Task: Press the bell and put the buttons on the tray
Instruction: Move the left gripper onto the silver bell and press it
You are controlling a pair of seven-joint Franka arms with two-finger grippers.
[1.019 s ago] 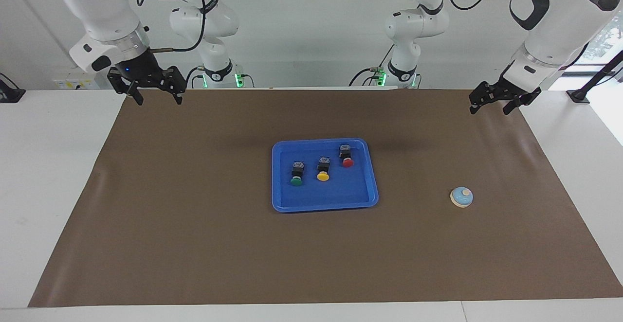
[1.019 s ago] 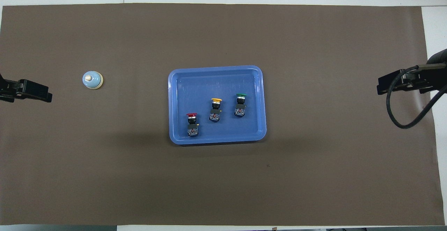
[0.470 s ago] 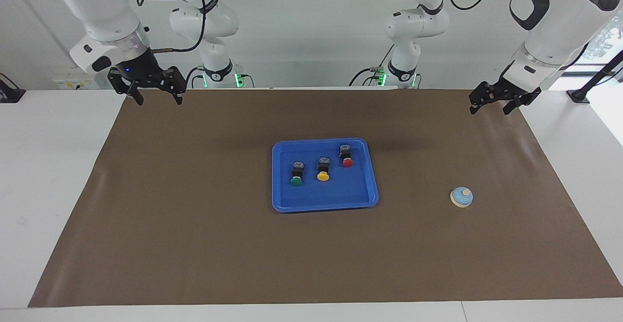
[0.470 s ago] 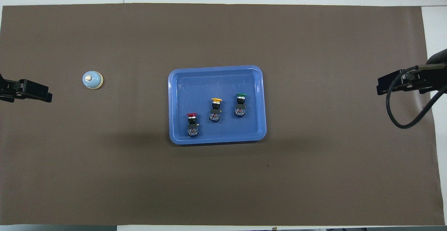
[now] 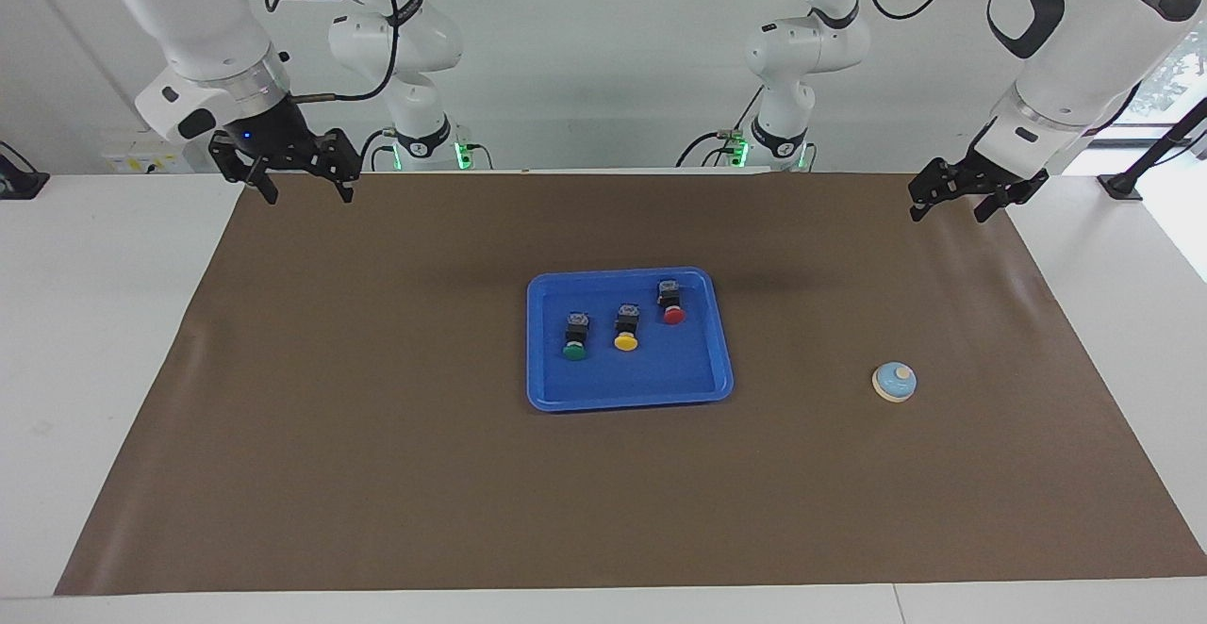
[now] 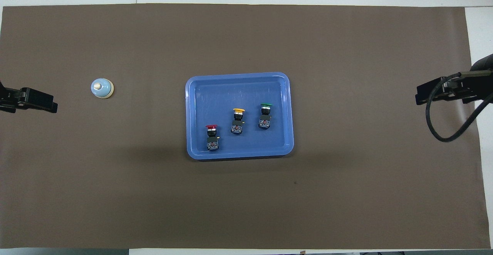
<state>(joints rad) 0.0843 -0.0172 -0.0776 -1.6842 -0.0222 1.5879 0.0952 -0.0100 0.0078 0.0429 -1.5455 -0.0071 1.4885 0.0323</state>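
Currently the brown mat (image 5: 377, 473) is seen filling most of both frames, and mid-frame on it the tray (image 5: 630, 392) is laid flat with all three buttons already inside: green button (image 5: 575, 336), yellow button (image 5: 626, 327) and red button (image 5: 671, 302), each lying on its side, apart from one another and clear of the rim. The bell (image 5: 894, 382) is found on the mat at right of centre in the facing view, mid-left in the overhead view (image 6: 102, 88), well apart from the tray. At the upper right of the facing frame the left gripper (image 5: 957, 200) is held above the mat's edge, fingers spread wide, nothing gripped; at the upper left the right gripper (image 5: 300, 187) is likewise raised, fingers spread, empty. Placing is judged done, and whether the bell has been pressed cannot be told. If it has not, trouble is likeliest there: the knob is small, so an off-centre descent by the left gripper could slide down the dome and skid the bell across the mat, or open fingers could straddle the knob and miss it. A low sweep over the tray could knock the loose buttons against each other or over the rim.
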